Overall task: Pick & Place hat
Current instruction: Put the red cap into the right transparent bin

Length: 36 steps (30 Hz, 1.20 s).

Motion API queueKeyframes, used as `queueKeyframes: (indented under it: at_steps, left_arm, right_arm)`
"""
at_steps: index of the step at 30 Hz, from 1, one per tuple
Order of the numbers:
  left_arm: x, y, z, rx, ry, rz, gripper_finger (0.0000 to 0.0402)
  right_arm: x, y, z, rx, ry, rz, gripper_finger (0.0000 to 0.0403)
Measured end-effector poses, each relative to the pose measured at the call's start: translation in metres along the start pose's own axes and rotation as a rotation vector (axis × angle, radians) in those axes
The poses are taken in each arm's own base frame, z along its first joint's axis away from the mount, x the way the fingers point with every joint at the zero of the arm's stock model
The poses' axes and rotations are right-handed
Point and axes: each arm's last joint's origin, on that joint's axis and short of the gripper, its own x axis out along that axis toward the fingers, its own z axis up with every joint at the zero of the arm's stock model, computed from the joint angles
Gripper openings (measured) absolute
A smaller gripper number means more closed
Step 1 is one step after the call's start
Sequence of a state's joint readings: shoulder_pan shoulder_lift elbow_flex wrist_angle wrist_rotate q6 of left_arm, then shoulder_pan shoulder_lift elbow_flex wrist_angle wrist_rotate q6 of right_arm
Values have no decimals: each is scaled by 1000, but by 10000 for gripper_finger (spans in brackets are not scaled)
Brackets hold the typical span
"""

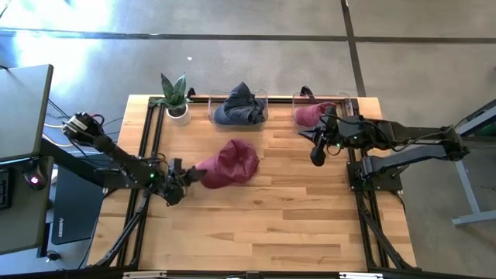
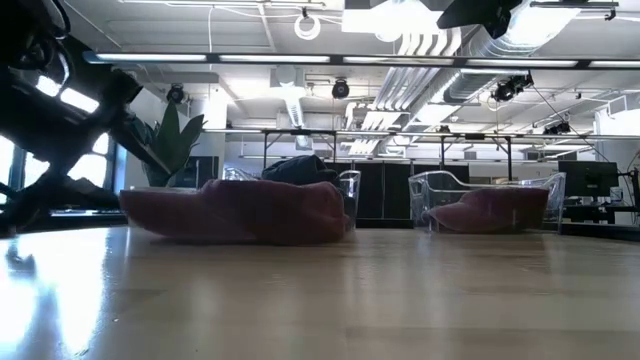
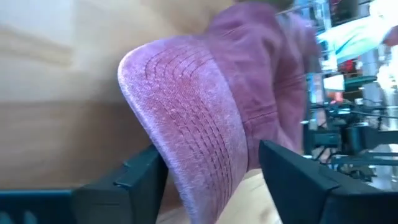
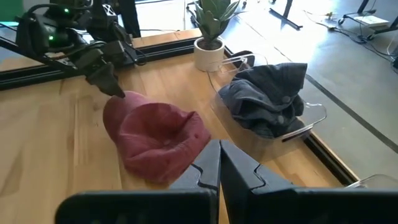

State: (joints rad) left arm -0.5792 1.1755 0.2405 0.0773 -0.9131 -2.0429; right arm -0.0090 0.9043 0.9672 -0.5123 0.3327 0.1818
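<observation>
At the table's left-centre we find the left gripper (image 1: 188,177) spread wide astride the brim of the maroon hat (image 1: 229,163), which lies flat on the wood before the clear bin of dark cloth (image 1: 239,108), while the right gripper (image 1: 316,154) hangs pressed together near the right-hand bin (image 1: 325,109).

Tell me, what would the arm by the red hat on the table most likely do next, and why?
Probably close the left gripper on the brim of the red hat. Its fingers stand open on either side of the brim, not yet pinching it, and the hat lies flat on the table, so it looks about to be gripped. The right gripper waits, shut, by the right-hand bin.
</observation>
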Motion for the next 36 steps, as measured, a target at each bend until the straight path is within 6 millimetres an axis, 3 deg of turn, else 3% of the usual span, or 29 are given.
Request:
queueKeyframes:
  at_steps: [3,6,10,12,15,17,19,22,25,28,32,36]
  left_arm:
    - [5,-11,1,37,-12,-58,194]
    - [7,-29,2,63,-14,-164,119]
    - [9,-74,7,126,-18,-369,17]
    - [9,-107,11,226,-45,-463,17]
    - [11,-162,19,554,-47,-547,17]
    - [17,-196,21,865,19,-522,8]
    - [33,-216,21,1167,116,-386,6]
    - [57,-233,21,1538,265,-156,16]
    - [79,-258,18,1806,341,-91,25]
    - [99,-266,10,2035,464,-46,27]
    - [118,-279,-4,2223,523,-74,27]
    - [110,-295,-9,2224,563,-167,28]
  right_arm:
    - [0,0,0,1,0,1,0]
    - [0,1,0,10,2,8,0]
    - [-5,-1,-3,23,24,11,0]
    - [-10,-3,-4,42,26,5,0]
    - [-16,-6,-5,44,21,-18,0]
    - [-19,-8,-5,47,9,-34,0]
    - [-21,-9,-5,61,1,-38,0]
    - [-22,-9,-5,94,-1,-35,0]
    - [-22,-8,-5,134,8,-17,0]
    - [-22,-8,-7,163,31,16,0]
    - [-22,-7,-10,205,69,40,0]
    - [-23,-8,-12,235,95,32,0]
